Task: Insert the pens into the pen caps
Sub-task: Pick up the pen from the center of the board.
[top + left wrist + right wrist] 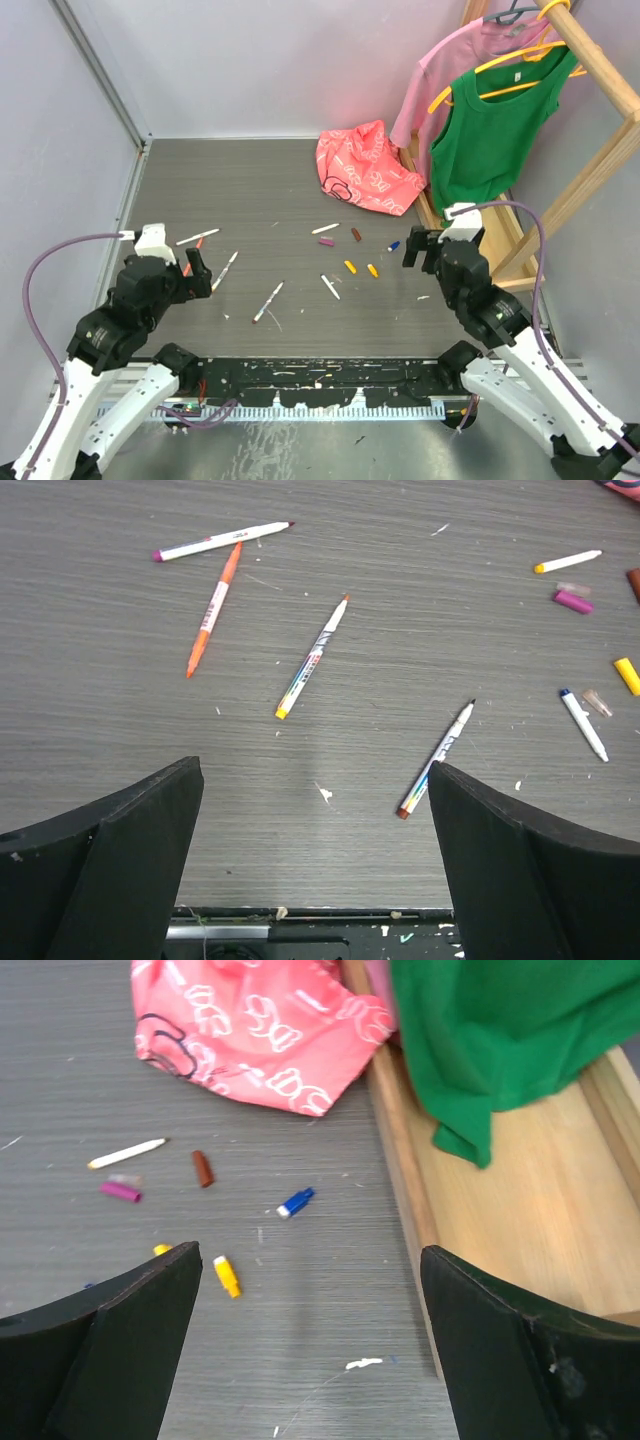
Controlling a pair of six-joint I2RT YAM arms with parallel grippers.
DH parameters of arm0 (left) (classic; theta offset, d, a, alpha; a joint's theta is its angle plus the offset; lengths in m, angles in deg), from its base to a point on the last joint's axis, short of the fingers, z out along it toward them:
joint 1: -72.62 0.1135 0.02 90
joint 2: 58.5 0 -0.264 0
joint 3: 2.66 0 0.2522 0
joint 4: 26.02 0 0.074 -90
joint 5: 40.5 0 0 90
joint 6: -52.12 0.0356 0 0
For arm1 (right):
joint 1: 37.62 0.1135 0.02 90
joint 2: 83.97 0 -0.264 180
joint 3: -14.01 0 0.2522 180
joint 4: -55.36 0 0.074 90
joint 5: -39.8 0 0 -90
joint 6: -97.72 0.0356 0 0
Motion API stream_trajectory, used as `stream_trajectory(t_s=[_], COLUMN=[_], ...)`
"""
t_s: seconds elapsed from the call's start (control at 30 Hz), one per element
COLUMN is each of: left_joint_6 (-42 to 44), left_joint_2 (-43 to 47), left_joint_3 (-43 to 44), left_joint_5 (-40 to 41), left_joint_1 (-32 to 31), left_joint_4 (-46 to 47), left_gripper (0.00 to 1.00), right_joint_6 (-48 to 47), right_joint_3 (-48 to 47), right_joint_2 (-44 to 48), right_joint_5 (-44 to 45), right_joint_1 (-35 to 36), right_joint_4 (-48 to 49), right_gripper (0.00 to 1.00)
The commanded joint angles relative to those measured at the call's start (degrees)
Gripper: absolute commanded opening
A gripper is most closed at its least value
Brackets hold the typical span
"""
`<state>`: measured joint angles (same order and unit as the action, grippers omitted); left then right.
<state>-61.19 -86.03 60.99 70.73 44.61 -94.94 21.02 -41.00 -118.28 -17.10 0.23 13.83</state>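
Grey worktop carries pens scattered left and centre, caps clustered centre-right, all lying loose. I hold left tool and right tool wide and empty above them, ready, I judge, to pick a first pair.

Grey table, pale wall, wooden rack

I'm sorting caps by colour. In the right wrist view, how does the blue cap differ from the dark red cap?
The blue cap has a white end; the dark red cap is one colour throughout. The blue cap lies slanted, nearer the wooden rack base; the dark red cap points almost straight up the picture. Both are short and lie flat on the table.
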Motion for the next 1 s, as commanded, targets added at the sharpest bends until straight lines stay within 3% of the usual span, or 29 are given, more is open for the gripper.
stream_trajectory(t_s=[0.0,0.13,0.37,0.57,0.97], left_joint_6=[-0.2,-0.2,-0.3,0.2,2.4], left_joint_2=[-3.4,-6.7,-10.9,-13.7,-23.5], left_joint_3=[3.7,5.4,7.3,8.8,11.3], left_joint_5=[-4.0,-6.4,-10.4,-12.9,-12.9], left_joint_1=[4.7,8.6,12.6,14.1,14.7], left_joint_4=[0.6,0.2,0.5,-0.1,-0.3], left_gripper=[0.96,0.97,0.98,0.98,0.98], right_joint_6=[-0.2,-0.5,0.3,1.8,2.0], right_joint_3=[-4.4,-6.6,-10.4,-12.6,-11.8], right_joint_2=[-2.0,-4.2,-7.7,-9.9,-14.9], right_joint_5=[-11.2,-17.3,-26.3,-28.2,-43.6], right_joint_1=[-10.8,-20.3,-29.7,-32.7,-33.8], right_joint_4=[0.7,0.0,-0.6,-3.5,-7.3], right_gripper=[0.96,0.98,0.99,0.99,0.99])
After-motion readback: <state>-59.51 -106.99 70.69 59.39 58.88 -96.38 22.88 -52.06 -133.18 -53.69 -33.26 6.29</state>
